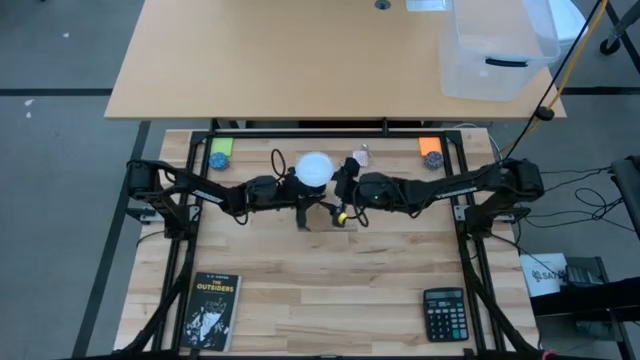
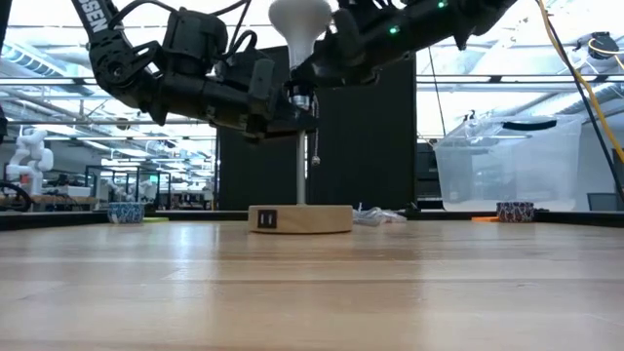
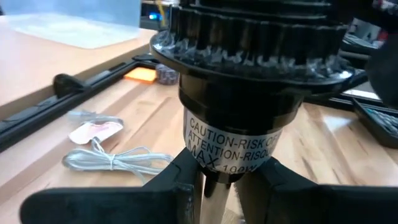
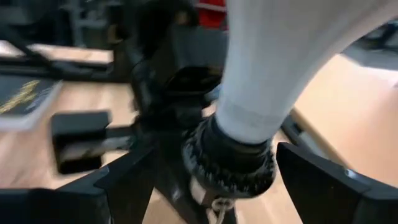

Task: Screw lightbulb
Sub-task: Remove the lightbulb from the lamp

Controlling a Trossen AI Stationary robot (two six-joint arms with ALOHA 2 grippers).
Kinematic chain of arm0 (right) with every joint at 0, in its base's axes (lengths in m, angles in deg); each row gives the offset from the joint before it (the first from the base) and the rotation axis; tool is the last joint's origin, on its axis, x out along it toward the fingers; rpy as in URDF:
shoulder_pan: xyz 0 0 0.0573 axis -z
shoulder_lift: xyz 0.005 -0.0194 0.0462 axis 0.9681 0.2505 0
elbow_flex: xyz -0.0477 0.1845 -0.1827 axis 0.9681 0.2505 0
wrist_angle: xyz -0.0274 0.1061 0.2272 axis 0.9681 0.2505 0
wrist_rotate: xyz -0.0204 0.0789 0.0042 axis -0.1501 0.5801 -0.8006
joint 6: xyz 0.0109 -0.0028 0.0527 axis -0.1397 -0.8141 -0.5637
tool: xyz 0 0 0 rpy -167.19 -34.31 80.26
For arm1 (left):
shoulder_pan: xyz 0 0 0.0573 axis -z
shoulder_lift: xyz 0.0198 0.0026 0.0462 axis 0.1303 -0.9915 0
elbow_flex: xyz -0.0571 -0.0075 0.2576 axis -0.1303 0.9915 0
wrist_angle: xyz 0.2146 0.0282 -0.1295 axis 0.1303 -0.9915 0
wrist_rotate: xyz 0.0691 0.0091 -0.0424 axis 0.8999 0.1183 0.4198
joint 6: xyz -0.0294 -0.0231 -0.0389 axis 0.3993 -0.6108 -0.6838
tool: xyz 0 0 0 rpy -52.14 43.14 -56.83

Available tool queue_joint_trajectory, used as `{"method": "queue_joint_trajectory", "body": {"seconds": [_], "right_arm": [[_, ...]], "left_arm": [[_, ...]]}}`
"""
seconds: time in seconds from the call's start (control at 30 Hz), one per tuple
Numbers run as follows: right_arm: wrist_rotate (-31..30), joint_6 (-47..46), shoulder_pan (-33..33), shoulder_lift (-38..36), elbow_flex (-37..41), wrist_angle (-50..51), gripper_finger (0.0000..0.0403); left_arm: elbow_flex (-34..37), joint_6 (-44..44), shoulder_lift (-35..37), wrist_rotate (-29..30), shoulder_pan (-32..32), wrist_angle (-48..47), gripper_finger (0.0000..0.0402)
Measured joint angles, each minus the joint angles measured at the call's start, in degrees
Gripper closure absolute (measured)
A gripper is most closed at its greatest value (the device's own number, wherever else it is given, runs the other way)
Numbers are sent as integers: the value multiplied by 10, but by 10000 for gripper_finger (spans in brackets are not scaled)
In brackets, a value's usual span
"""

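Note:
A lamp stands mid-table on a round wooden base [image 2: 299,218], with a thin metal stem [image 2: 300,166] and a black socket [image 3: 249,62] on top. The white lightbulb [image 1: 315,169] sits upright in the socket, its pale neck [image 4: 273,74] going down into the ribbed black collar [image 4: 230,163]. My left gripper [image 3: 217,180] reaches in from the table's left and is shut on the stem just under the socket. My right gripper [image 4: 230,180] comes from the table's right, open, one finger on each side of the collar and bulb neck, apart from both. My left gripper pinches the lamp's metal stem [image 3: 214,196] between its two fingers, right below the labelled black socket. The fingers come nearly level from the table's left and lie across the stem. The lamp stands upright with its wooden base on the table.
A pull chain [image 2: 314,146] hangs beside the stem. A coiled cord [image 3: 118,160] lies behind the lamp. A book [image 1: 210,310] lies near left, a calculator [image 1: 443,313] near right. Small bowls on coloured notes [image 1: 220,155] [image 1: 430,152] sit at the back. A clear bin [image 1: 495,50] stands on the far table.

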State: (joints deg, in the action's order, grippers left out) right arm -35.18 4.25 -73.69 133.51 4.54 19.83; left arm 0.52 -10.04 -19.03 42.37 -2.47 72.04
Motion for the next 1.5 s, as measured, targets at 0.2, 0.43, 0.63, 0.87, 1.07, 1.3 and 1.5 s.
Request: {"method": "queue_joint_trajectory", "body": {"seconds": [0.2,0.43,0.63,0.87,1.07,1.3,1.5], "right_arm": [[-90,6,-16,38,0,-122,87],[-116,25,-14,68,0,-259,87],[-106,34,-4,68,0,-296,87],[-62,24,10,68,-4,-309,87],[-18,27,22,69,-23,-289,87],[34,28,41,69,-34,-263,89],[80,36,51,68,-35,-249,126]], "left_arm": [[0,-13,1,43,0,-10,330],[0,-14,0,45,0,-11,330],[0,-15,0,46,0,-11,330],[0,-18,0,46,0,-10,330],[1,-19,0,54,-1,-11,330],[1,-19,1,51,-1,-11,330],[1,-12,1,16,-2,-11,330]]}}
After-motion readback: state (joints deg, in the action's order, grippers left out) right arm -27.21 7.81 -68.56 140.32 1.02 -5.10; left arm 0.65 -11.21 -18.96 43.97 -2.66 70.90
